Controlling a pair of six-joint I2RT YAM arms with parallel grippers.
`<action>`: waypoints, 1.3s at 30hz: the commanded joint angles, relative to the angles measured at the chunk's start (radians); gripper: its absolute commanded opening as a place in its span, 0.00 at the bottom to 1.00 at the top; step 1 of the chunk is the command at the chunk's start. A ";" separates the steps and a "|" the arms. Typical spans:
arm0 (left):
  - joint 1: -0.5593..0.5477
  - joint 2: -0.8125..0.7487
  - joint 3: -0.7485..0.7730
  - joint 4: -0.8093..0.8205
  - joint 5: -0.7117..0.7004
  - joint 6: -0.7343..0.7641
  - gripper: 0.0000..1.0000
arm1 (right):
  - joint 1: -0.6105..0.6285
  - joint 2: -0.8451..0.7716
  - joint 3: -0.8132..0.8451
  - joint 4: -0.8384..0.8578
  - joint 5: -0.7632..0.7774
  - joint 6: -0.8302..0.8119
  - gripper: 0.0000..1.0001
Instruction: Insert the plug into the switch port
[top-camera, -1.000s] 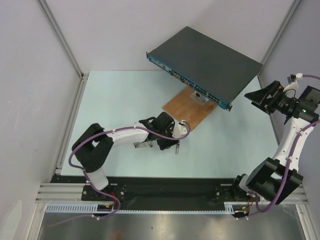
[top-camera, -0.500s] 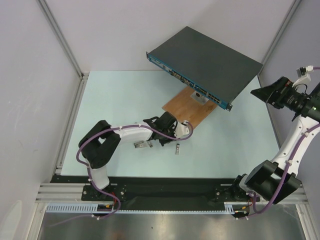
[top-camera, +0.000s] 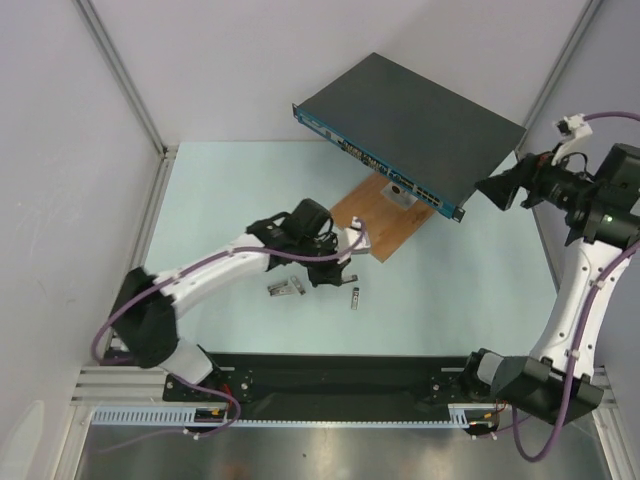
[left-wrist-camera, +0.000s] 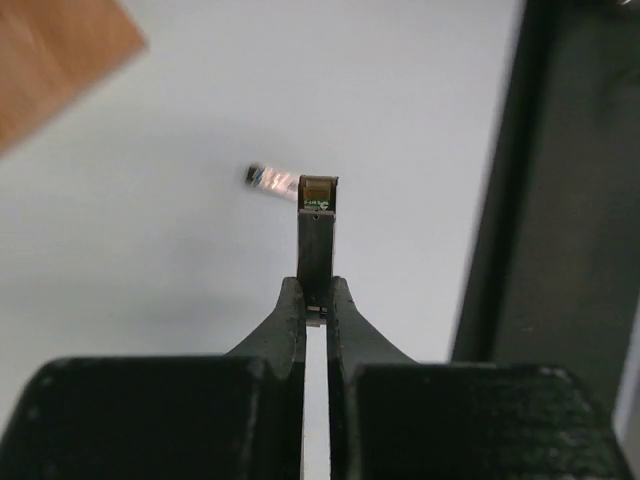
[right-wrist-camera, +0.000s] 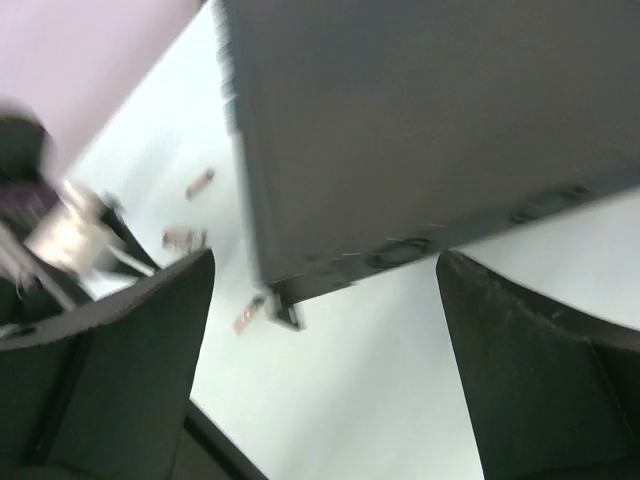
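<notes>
Metal plug (left-wrist-camera: 318, 235) pinched in left gripper (left-wrist-camera: 315, 300), tip beyond the fingers (left-wrist-camera: 287, 325) — we square it to the switch (top-camera: 420, 120) port; right gripper (right-wrist-camera: 322, 265) spread.

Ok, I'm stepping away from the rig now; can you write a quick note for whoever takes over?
Left gripper: shut on the plug, held above the table, short of the switch.
Right gripper: open, at the switch's right end.
Switch front sits over the wooden board; a few loose modules lie on the table.
Done: plug grasped. Left: carry it to a port, insert.
</notes>
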 joint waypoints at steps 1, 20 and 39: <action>0.001 -0.189 0.088 -0.080 0.273 -0.128 0.00 | 0.113 -0.098 0.042 0.053 -0.010 -0.179 0.96; 0.047 -0.326 0.095 -0.029 0.650 -0.523 0.00 | 1.333 -0.184 -0.126 -0.123 0.482 -0.811 0.67; 0.078 -0.258 0.122 -0.037 0.699 -0.560 0.03 | 1.500 -0.113 -0.210 -0.048 0.700 -0.890 0.00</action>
